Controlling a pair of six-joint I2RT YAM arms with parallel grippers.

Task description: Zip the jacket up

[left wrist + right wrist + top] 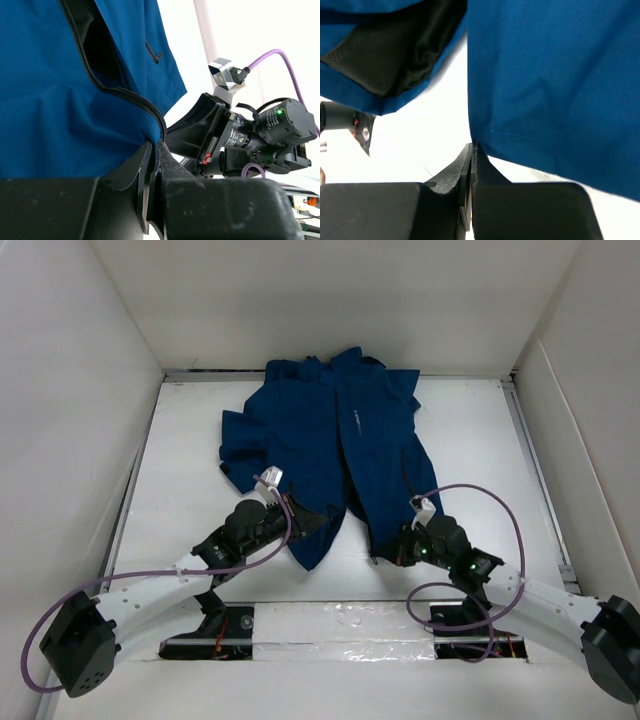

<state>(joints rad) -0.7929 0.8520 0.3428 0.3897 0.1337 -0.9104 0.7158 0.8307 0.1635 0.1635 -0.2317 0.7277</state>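
Observation:
The royal-blue jacket lies flat on the white table, collar at the far side, hem toward the arms. Its two front panels are parted at the bottom. My left gripper is shut on the lower end of the left panel's edge, where the black zipper teeth run down into my jaws. My right gripper is shut on the bottom corner of the right panel, with the hem pinched at the tips. Dark lining shows inside the left panel.
White walls enclose the table on the left, far and right sides. A metal rail runs along the right edge. Purple cables loop above both wrists. The right arm's wrist sits close beside my left fingers.

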